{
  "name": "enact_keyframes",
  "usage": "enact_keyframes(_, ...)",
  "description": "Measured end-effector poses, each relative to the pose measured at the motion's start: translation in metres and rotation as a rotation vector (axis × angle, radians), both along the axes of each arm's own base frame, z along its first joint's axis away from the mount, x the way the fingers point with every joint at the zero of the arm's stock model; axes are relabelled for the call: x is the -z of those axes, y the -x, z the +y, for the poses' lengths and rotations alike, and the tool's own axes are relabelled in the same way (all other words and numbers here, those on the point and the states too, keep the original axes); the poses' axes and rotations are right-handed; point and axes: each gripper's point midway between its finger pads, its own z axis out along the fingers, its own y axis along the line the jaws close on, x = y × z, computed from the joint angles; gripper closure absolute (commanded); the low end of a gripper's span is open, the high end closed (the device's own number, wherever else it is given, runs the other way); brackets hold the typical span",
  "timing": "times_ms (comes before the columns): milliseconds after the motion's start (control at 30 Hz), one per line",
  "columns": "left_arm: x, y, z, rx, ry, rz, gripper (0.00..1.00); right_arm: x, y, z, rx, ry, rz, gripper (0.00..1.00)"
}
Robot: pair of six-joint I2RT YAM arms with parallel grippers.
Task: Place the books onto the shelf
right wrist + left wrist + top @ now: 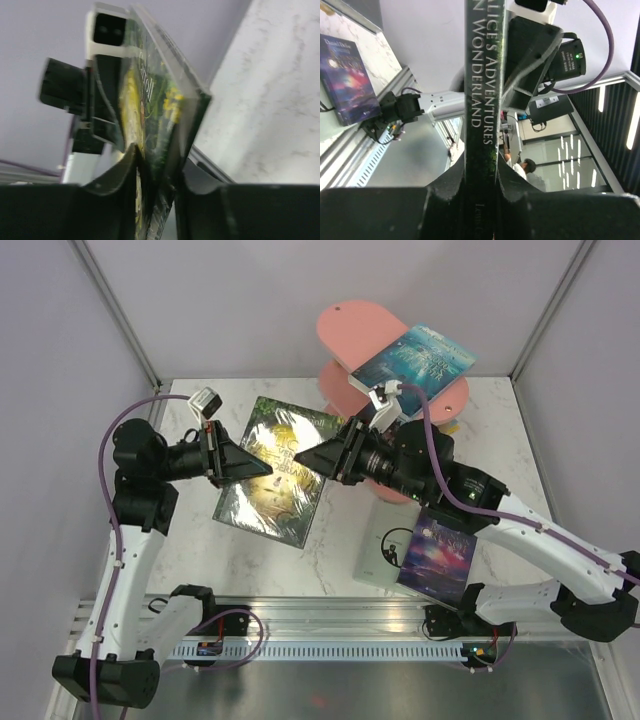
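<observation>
Left gripper (481,169) clamps green book (483,75) — lettered ALICE'S ADVENTURES IN WONDERLAND

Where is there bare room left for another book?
On the pink shelf, the top board is bare left of the teal-blue book. The marble table is bare between the green-gold book and the purple galaxy book. Mid-table is crowded: the left gripper and right gripper meet at that book.

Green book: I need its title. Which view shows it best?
Left wrist: the green book shows its spine lettering sharp. Top view shows the whole cover under glare; right wrist shows it edge-on and blurred.
</observation>
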Motion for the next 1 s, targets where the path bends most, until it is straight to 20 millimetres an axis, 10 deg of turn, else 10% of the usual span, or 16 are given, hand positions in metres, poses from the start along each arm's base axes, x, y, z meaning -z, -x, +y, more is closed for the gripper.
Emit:
enact_keyframes(67,-0.001,-0.001,0.002,-0.01,0.003,-0.026,0.98,-0.014,0.003,0.004,-0.02,-0.082,0.035,1.0)
enact_keyframes(200,-0.011,0.003,0.002,-0.016,0.016,-0.085,0.5,-0.03,0.01,0.006,-0.059,-0.157,0.052,1.0)
enact_keyframes(433,-0.011,-0.013,0.005,-0.114,-0.014,0.009,0.03,-0.015,0.01,0.008,-0.072,-0.095,0.055,1.0)
enact_keyframes(1000,0.007,-0.034,0.038,-0.439,-0.057,0.072,0.08,-0.078,-0.062,-0.055,0.251,-0.098,-0.014,1.0)
